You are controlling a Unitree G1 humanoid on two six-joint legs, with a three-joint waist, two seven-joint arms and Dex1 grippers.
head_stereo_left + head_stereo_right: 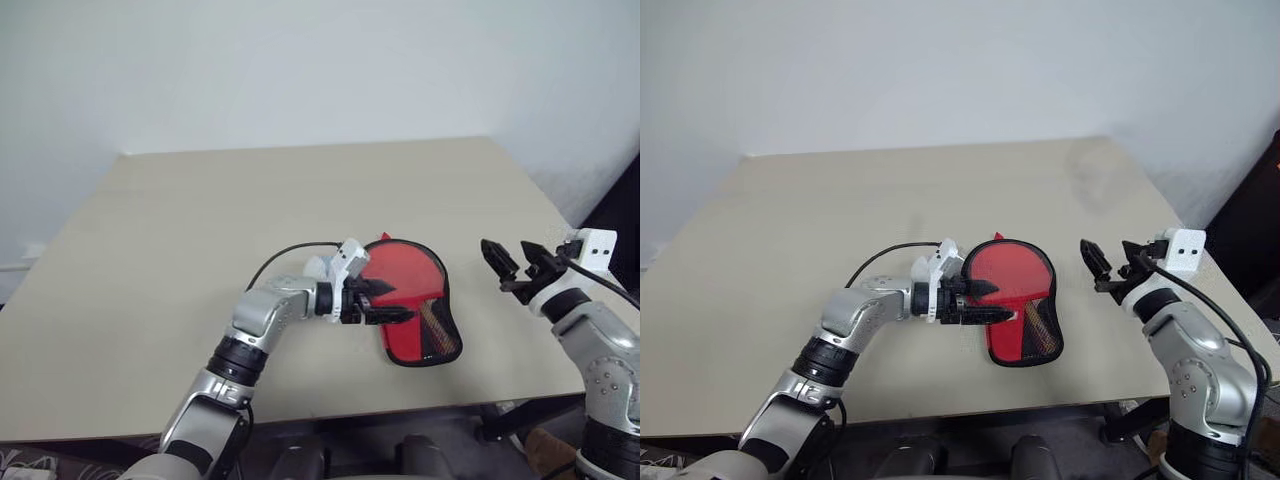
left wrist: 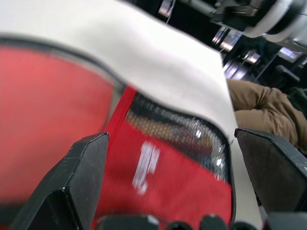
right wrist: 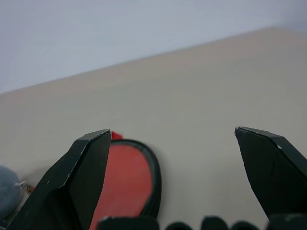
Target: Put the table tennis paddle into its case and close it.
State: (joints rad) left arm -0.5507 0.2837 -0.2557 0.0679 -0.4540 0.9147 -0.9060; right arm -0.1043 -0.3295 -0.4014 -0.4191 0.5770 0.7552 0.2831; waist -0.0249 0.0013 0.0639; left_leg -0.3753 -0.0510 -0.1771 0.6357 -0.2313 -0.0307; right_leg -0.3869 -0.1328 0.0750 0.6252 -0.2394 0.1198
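Case (image 1: 412, 300), red with black edging and a mesh pocket, lies flat on the beige counter (image 1: 200, 220). Left end effector (image 1: 385, 302) hovers spread wide over its edge; right end effector (image 1: 512, 265), also spread, is raised beside it.

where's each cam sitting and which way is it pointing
Head pair: on the head, looking forward and down at the table; both arms show.
Left wrist: along open left jaws, close over the case.
Right wrist: along open right jaws, level across the table.
Shared: every view has the red case.
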